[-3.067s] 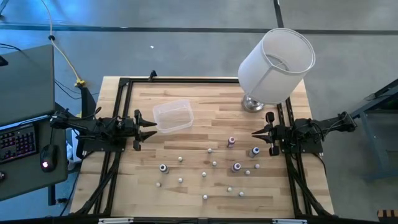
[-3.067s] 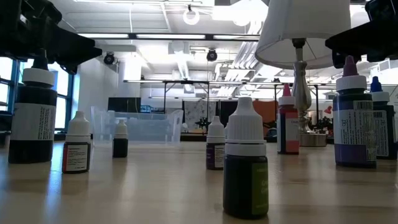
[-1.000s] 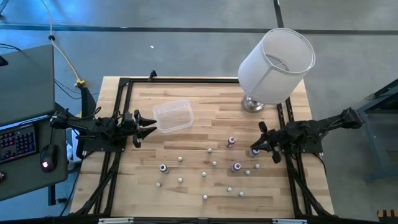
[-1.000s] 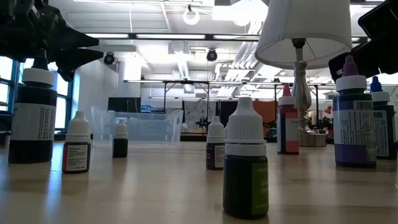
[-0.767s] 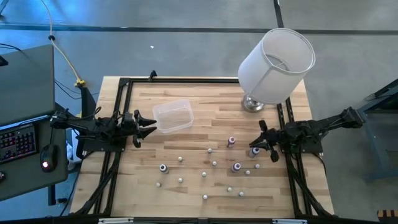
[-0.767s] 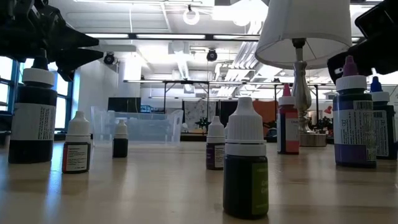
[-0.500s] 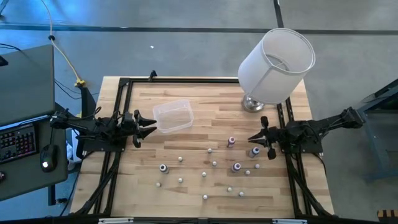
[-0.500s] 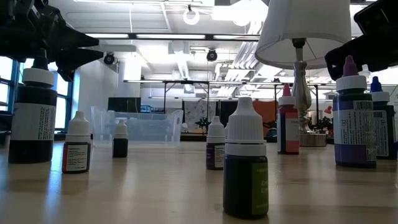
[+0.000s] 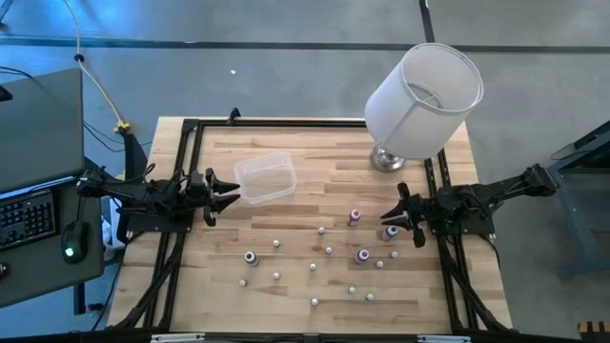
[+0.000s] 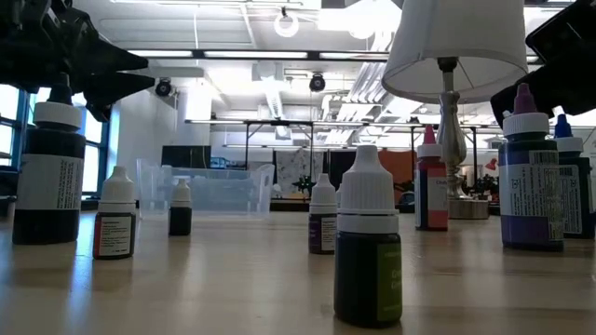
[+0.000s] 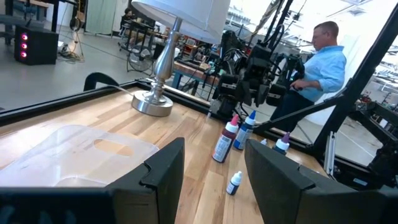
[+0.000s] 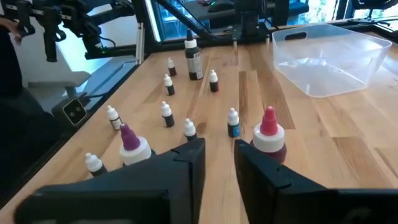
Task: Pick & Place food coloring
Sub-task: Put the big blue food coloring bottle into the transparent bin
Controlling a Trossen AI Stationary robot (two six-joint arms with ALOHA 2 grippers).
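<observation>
1. Wooden table (image 9: 286, 295) under a black frame, strewn with food coloring – small bottles scattered across its middle and right part.
2. Pink-topped bottle (image 9: 355, 217) upright near the right side, blue-topped bottle (image 9: 391, 232) just beside the right claw, purple-topped bottle (image 9: 362, 255) a little nearer the front edge, dark-topped bottle (image 9: 251, 257) well apart toward the left.
3. Many smaller white-capped bottles (image 9: 314, 268) dotted between and in front of them, all standing.
4. Right claw (image 9: 395, 217) low over the table's right side, next to the blue-topped bottle; fingers parted by a narrow gap, gripping nothing – seen from its wrist with the pink-topped bottle (image 12: 268, 138) just ahead.
5. Left claw (image 9: 225, 193) at the left edge, fingers apart and empty, tips close to the clear plastic tub (image 9: 264, 178).
6. White lamp (image 9: 419, 95) at the far right corner.
7. Person in a blue shirt (image 11: 320, 62) beyond the table.
</observation>
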